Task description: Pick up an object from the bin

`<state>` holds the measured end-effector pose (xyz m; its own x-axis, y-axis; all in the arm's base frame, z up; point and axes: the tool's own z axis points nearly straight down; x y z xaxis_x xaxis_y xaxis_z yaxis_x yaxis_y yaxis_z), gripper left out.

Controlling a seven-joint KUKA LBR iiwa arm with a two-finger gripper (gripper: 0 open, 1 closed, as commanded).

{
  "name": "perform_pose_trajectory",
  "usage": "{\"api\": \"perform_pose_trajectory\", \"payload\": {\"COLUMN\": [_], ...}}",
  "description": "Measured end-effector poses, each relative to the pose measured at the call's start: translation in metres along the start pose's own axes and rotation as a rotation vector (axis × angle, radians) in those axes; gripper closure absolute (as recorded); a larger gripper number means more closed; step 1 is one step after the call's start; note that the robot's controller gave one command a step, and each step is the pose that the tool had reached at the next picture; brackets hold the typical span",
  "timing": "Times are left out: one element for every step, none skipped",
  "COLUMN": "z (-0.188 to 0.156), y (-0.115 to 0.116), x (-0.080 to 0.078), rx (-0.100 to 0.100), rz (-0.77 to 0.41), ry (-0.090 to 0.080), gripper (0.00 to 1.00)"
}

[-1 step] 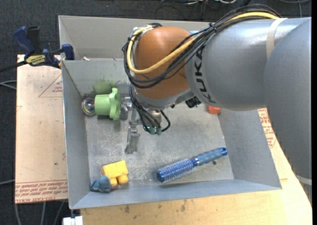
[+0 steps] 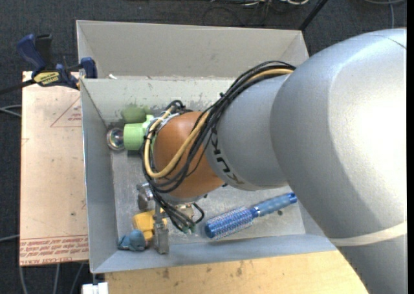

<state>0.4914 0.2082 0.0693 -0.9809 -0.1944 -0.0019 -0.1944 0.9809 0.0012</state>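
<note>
The fat grey arm (image 2: 336,131) is closest to the camera and hides most of the right half of the bin (image 2: 97,176). The orange wrist cover (image 2: 184,150) with its looped cables (image 2: 155,157) blocks a lot of the middle too.

The gripper (image 2: 160,241) sits low in the near-left corner, right against a small yellow piece (image 2: 143,221). A little blue lump (image 2: 132,241) lies just beside that, tucked into the corner. Honestly can't tell if the gripper is open or closed, the wrist hides too much. Nothing visibly held either.

A bit further out, a blue hairbrush (image 2: 249,218) lies along the near wall to the right. A green cylinder (image 2: 134,135) and a shiny round thing (image 2: 116,138) sit at the far-left end, well apart from the gripper.

My take: the yellow piece looks like the candidate. It's crowded against the wall and the blue lump, so I'd centre over it carefully before closing. Otherwise you pinch both or scrape the bin side. Then lift straight up, and watch that the cables don't snag the brush.
</note>
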Motion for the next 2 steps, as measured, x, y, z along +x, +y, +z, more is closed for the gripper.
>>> {"api": "perform_pose_trajectory", "payload": {"z": [-0.0313,-0.0305], "y": [-0.001,-0.0086], "x": [-0.0036,-0.013], "rx": [0.0,0.0], "rz": [-0.144,-0.143], "ry": [-0.002,-0.001], "gripper": [0.0,0.0]}}
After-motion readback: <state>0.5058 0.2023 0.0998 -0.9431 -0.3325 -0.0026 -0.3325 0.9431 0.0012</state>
